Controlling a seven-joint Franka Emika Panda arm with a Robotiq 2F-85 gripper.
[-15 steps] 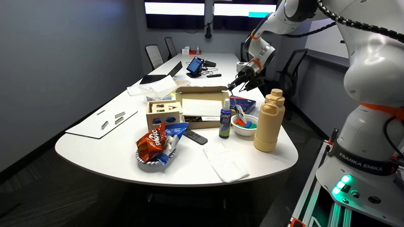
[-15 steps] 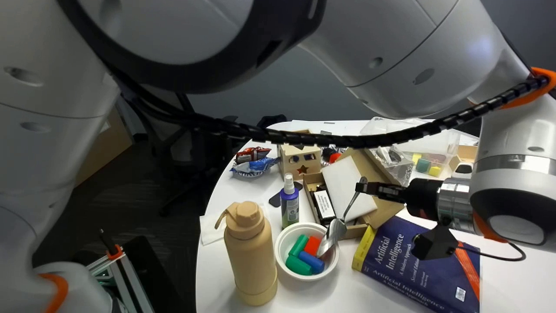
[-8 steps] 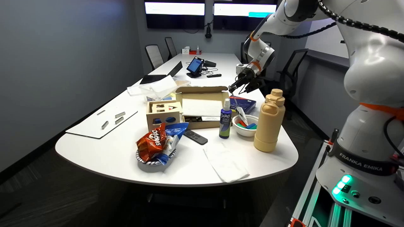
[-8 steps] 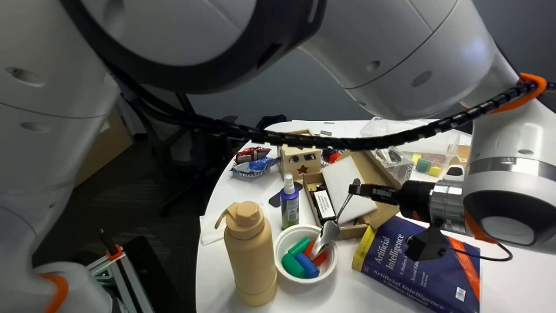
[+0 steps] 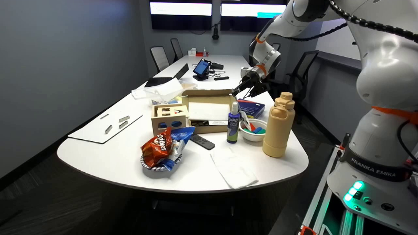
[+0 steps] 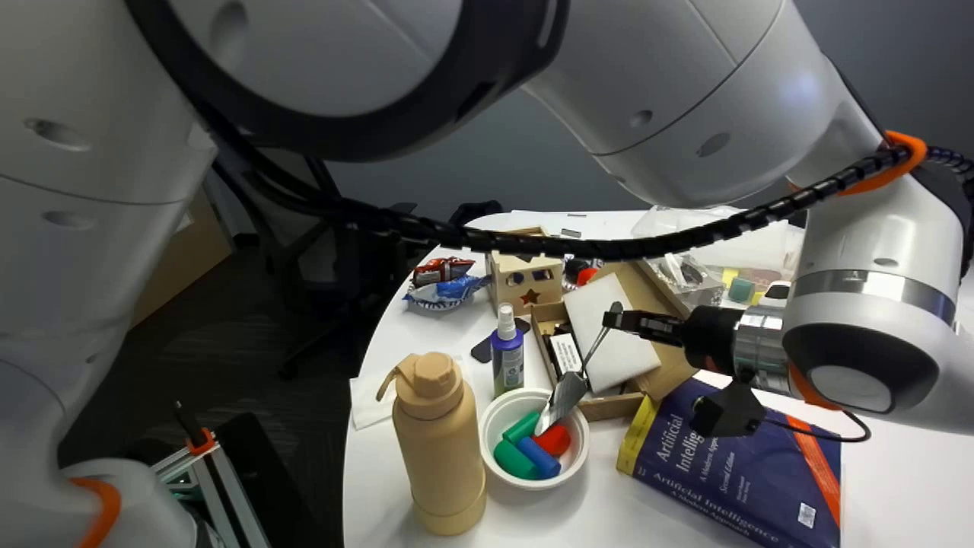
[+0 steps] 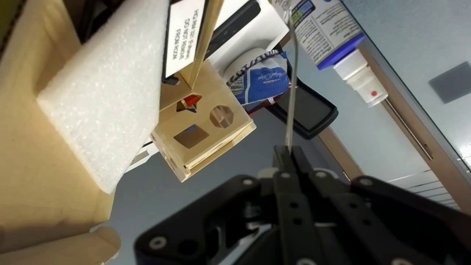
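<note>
My gripper (image 6: 612, 318) is shut on the thin handle end of a metal serving spoon (image 6: 567, 396). It also shows in an exterior view (image 5: 233, 92) and in the wrist view (image 7: 289, 151), where the spoon's handle (image 7: 293, 84) runs up from between the fingertips. The spoon slants down, its wide end over the rim of a white bowl (image 6: 533, 482). Its tip is among the blocks inside, between a red block (image 6: 554, 440) and a green block (image 6: 522, 427). A blue block (image 6: 540, 458) and another green block (image 6: 514, 460) lie there too. The bowl is outside the wrist view.
A beige bottle (image 6: 437, 449) and a spray bottle (image 6: 507, 361) stand close to the bowl. A blue book (image 6: 738, 464) lies below the gripper. An open cardboard box with white foam (image 6: 612, 335), a wooden shape box (image 6: 526, 281) and a snack basket (image 5: 160, 168) are nearby.
My gripper has moved leftward in both exterior views with the spoon. The spoon's tip has passed from one side of the red block to the other, and the red block has shifted slightly.
</note>
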